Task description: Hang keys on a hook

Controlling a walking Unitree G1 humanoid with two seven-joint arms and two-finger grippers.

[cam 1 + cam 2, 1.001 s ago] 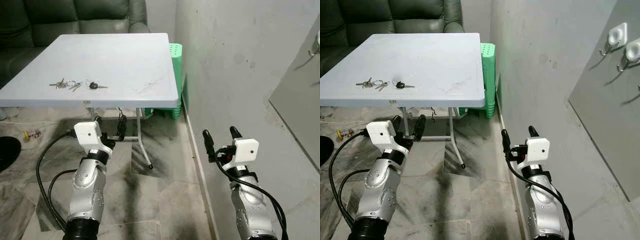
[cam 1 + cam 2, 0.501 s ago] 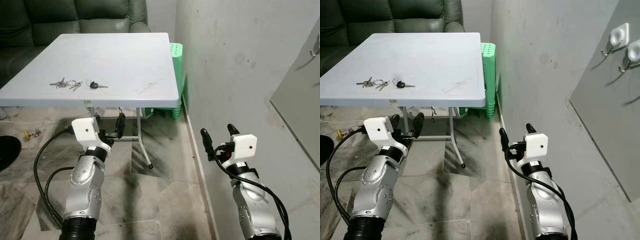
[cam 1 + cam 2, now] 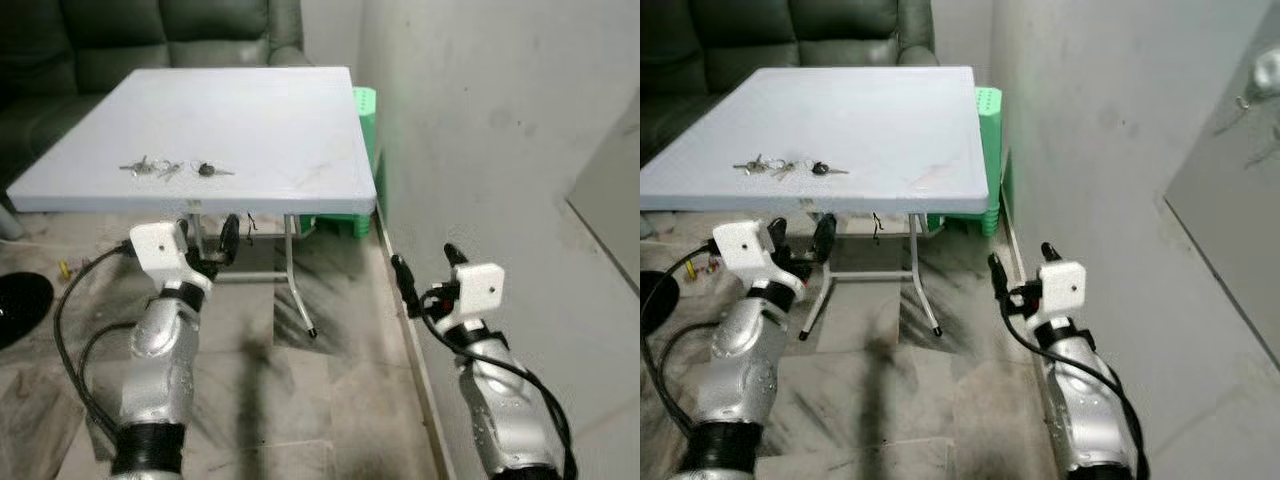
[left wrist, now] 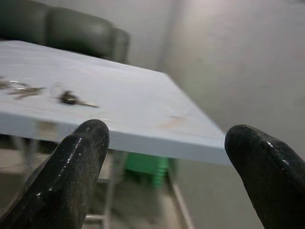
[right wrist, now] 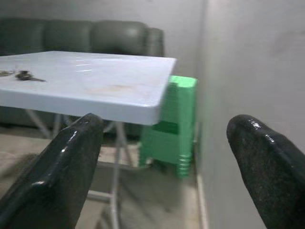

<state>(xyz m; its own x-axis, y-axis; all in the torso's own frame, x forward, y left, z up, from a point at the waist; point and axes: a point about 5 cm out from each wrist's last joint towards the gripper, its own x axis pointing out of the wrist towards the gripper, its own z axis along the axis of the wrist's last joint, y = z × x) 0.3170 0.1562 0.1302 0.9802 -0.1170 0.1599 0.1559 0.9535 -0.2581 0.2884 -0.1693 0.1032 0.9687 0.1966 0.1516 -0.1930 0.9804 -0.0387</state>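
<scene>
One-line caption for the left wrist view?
Open left gripper in front of the white table's edge, keys lying on top.

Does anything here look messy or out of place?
Mostly the keys, lying loose near the front edge of the white table rather than on a hook. The tabletop also has a faint brownish smudge. Nothing is spilled or tipped.

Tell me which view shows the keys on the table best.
The left eye view: the keys lie unobstructed near the table's front-left edge. The right eye view matches. The left wrist view shows them blurred and edge-on; the right wrist view catches them at the frame's margin.
</scene>
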